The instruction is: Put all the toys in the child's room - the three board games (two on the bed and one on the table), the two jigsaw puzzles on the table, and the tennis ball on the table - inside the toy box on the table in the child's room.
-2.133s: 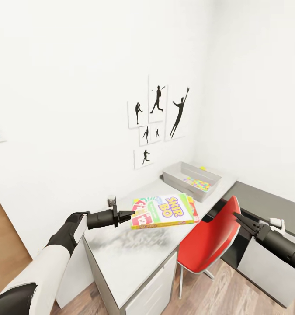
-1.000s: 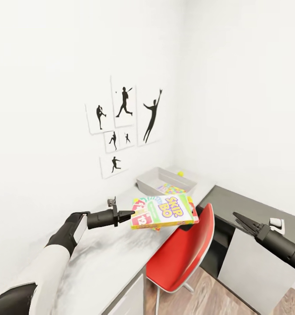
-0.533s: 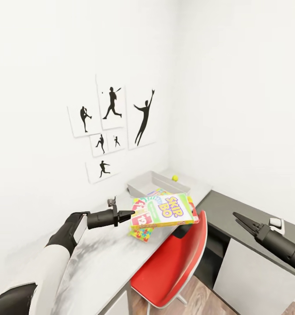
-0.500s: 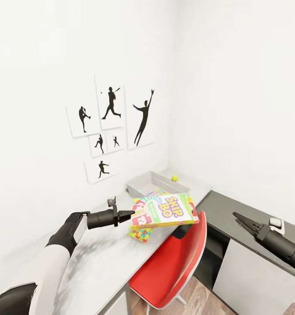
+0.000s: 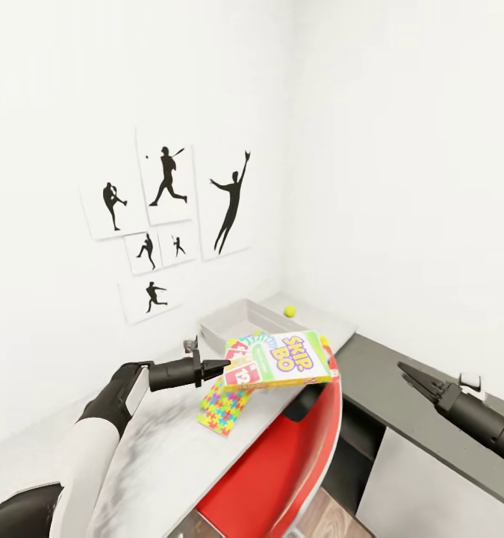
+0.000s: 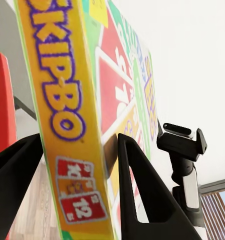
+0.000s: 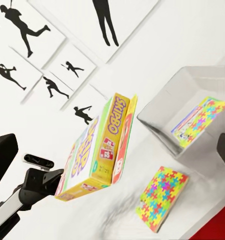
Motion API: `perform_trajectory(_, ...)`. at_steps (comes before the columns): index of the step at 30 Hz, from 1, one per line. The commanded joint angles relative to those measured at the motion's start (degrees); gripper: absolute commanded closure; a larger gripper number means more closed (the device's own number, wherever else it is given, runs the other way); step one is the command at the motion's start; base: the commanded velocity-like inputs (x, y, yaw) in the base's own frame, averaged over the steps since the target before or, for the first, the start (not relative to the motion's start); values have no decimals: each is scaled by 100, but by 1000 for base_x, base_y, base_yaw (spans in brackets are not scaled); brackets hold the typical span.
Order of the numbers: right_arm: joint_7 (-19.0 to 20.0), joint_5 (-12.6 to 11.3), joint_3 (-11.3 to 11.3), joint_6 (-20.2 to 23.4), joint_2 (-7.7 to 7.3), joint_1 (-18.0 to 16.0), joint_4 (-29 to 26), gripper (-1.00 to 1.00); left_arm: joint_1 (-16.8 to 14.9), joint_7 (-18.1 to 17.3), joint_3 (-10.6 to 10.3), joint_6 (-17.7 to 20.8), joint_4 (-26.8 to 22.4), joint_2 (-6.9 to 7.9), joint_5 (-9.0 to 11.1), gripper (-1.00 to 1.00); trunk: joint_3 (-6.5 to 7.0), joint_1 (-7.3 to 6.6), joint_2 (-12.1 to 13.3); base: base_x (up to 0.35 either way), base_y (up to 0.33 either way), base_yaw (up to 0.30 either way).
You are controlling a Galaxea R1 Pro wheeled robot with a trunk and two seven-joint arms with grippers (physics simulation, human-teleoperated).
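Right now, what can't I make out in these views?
- Inside of the toy box: in the head view, the Skip-Bo box held in the left gripper covers most of it. In the right wrist view, whatever lies under the jigsaw puzzle in there is hidden.
- The tennis ball: too small in the head view to tell whether it touches the toy box.

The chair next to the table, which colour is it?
The chair is red, seen best in the head view.
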Motion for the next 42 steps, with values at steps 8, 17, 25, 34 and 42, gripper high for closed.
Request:
perform_trajectory(8,24,13,-6,20,-1,-3,3,-100,-5,-11,11,53,2,-1,34,100,-2,4,-4,197,-233,234)
perform_trajectory(17,26,13,-1,20,-1,-1,3,-100,-3,-11,6,53,2,-1,34,100,-2,4,-4,185,-214,231)
perform_trajectory(25,29,13,0,20,-1,-3,3,-100,-3,-17,2,53,2,-1,34,100,-2,4,-4,19,-16,11)
perform_trajectory(34,32,13,2,20,-1,-2,3,-100,-3,-13,2,53,2,-1,34,100,-2,4,-4,39,-110,20)
perform_trajectory(42,29,13,2,20,-1,-1,3,-100,-2,-11,2,53,2,-1,34,100,31,4,-4,174,-187,99)
